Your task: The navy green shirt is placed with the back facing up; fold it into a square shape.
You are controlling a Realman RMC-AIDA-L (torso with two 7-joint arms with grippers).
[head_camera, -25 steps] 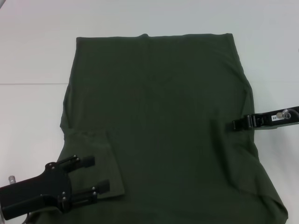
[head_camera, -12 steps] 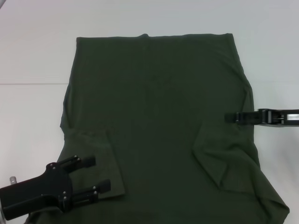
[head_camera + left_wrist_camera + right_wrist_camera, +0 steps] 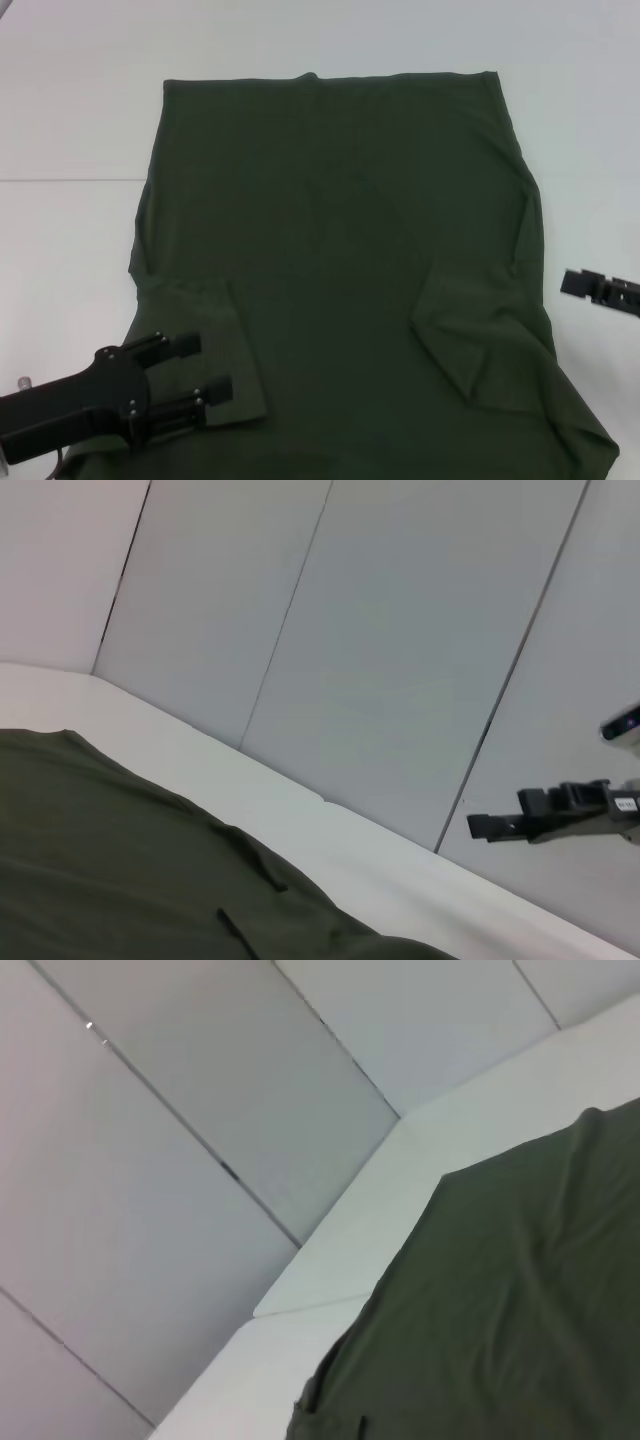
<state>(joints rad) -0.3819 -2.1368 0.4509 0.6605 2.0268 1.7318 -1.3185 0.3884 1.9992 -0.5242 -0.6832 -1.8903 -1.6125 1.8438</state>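
Lying flat on white table [image 3: 70,120]: navy green shirt [image 3: 340,230], both sleeves tucked inward. Left gripper [image 3: 205,368] spread, empty, over near-left sleeve. Right gripper [image 3: 575,281] off right edge; finger state unclear. Risk: loose sleeve folds springing open when body gets lifted.

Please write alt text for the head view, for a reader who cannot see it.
A dark green shirt lies flat on a white table, both sleeves folded inward. The left pincer, open, sits over the near left sleeve; the right pincer is off the shirt's right edge.
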